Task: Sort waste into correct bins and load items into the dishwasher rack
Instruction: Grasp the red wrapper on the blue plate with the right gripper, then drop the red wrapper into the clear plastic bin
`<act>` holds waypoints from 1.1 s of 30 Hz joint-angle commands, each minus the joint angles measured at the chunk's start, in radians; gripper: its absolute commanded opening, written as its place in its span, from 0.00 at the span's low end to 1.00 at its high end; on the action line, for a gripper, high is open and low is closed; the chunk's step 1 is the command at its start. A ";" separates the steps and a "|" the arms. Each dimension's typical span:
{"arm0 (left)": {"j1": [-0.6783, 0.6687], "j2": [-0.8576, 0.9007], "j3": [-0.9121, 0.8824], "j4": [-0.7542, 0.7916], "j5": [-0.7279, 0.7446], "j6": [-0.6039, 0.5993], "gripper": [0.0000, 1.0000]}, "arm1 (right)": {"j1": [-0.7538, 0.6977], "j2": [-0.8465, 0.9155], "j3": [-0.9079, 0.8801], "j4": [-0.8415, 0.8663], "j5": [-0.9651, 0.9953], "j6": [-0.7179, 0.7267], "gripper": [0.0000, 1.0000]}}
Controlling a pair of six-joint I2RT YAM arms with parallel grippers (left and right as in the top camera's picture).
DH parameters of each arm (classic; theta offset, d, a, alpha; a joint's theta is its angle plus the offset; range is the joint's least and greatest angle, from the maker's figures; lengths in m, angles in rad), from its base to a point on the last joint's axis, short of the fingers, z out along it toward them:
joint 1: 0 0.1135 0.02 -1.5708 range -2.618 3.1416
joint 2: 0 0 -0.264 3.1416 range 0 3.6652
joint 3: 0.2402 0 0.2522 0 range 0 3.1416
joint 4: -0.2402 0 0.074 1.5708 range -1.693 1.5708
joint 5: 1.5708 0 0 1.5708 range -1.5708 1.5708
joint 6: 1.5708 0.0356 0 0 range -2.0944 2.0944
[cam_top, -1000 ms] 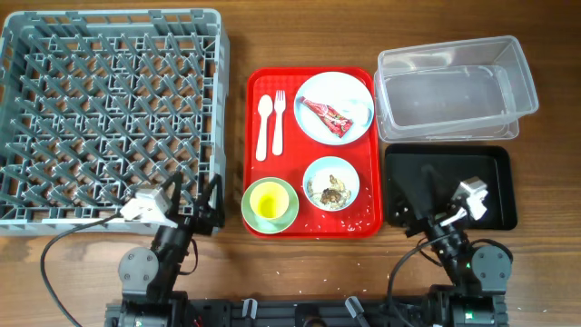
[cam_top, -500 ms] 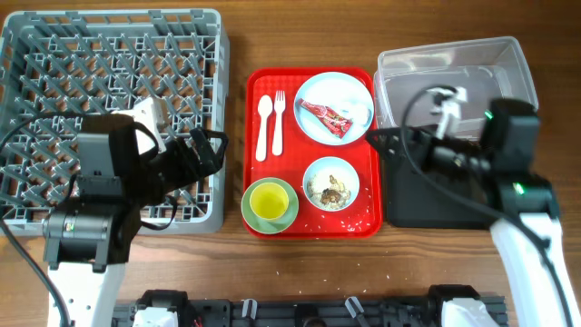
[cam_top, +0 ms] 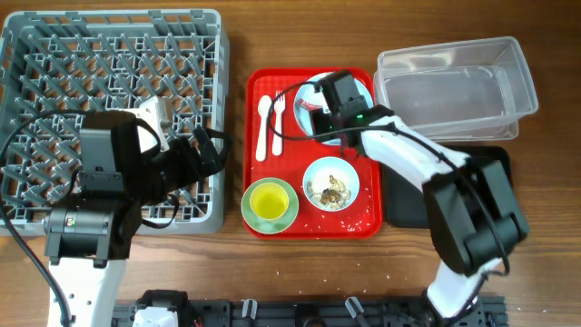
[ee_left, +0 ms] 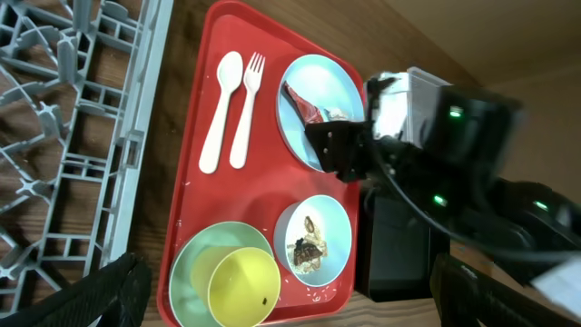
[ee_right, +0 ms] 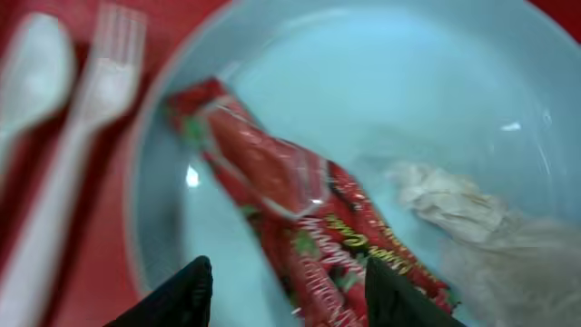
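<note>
I'm hovering my right gripper point(ee_right: 289, 289) right over the plate point(ee_right: 408, 82) on the red tray point(cam_top: 251, 136), fingers point(ee_right: 182, 291) spread, pinching nothing. Wrapper point(ee_right: 300, 209) is lying flat in the plate, directly ahead of my 2 fingertips and partly between them. Its long axis is running diagonal in the wrist view, upper left down to lower right, so my closing line is crossing it at a slant, not square. The lower end is sitting nearest the gap. I'm judging that the easiest bite, maybe after a small wrist turn.

Wrapper is looking crumpled, glossy red with print, thin, and likely to slip or spring back. Tissue point(ee_right: 454, 204) is lying just beside it on the right; touching or not, can't tell. I'm risking dragging it along. Fork point(ee_right: 77, 150) and spoon point(ee_right: 32, 59) are lying off to the left, outside the plate.

Right arm is clearly nearer. My left gripper point(cam_top: 207, 153) is hanging over the rack point(cam_top: 109, 54) edge, fingers spread too, holding nothing, well apart from the plate. Tub point(cam_top: 445, 95) is sitting just right of the tray. Wrist view is blurring, so I can't tell if I'm touching the wrapper; it looks like not.
</note>
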 commanded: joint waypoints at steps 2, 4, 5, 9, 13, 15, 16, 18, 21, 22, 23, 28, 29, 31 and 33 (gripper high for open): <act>-0.002 -0.002 0.018 0.003 0.008 0.001 1.00 | -0.018 0.080 0.011 -0.003 -0.034 -0.071 0.41; -0.002 -0.002 0.018 0.003 0.008 0.001 1.00 | -0.018 0.098 0.010 -0.013 -0.033 -0.091 0.18; -0.002 -0.002 0.018 0.003 0.008 0.001 1.00 | -0.018 0.097 0.011 -0.017 -0.033 -0.089 0.04; -0.002 -0.002 0.018 0.003 0.008 0.001 1.00 | -0.037 -0.104 0.035 -0.035 -0.035 0.044 0.04; -0.002 -0.002 0.018 0.003 0.008 0.001 1.00 | -0.201 -0.352 0.035 -0.099 -0.034 0.039 0.04; -0.002 -0.002 0.018 0.003 0.008 0.001 1.00 | -0.316 -0.351 0.030 -0.151 -0.025 -0.015 0.04; -0.002 -0.002 0.018 0.003 0.008 0.001 1.00 | -0.357 -0.332 0.020 -0.155 0.005 -0.040 0.04; -0.002 -0.002 0.018 0.003 0.008 0.001 1.00 | -0.402 -0.294 0.015 -0.158 0.025 -0.073 0.48; -0.002 -0.002 0.018 0.003 0.008 0.001 1.00 | -0.385 -0.334 0.025 -0.183 -0.172 -0.073 0.65; -0.002 -0.002 0.018 0.003 0.008 0.001 1.00 | -0.344 -0.369 0.025 -0.172 -0.241 -0.073 0.66; -0.002 -0.002 0.018 0.003 0.008 0.001 1.00 | -0.311 -0.377 0.025 -0.170 -0.249 -0.077 0.67; -0.002 -0.002 0.018 0.003 0.008 0.001 1.00 | -0.053 -0.226 0.000 -0.068 0.150 -0.175 0.61; -0.002 -0.002 0.018 0.003 0.008 0.001 1.00 | -0.041 -0.188 0.000 -0.048 0.201 -0.175 0.58; -0.002 -0.002 0.018 0.003 0.008 0.001 1.00 | -0.040 -0.074 0.000 0.006 0.220 -0.200 0.61; -0.002 -0.002 0.018 0.003 0.008 0.001 1.00 | -0.039 0.021 0.000 0.039 0.217 -0.268 0.64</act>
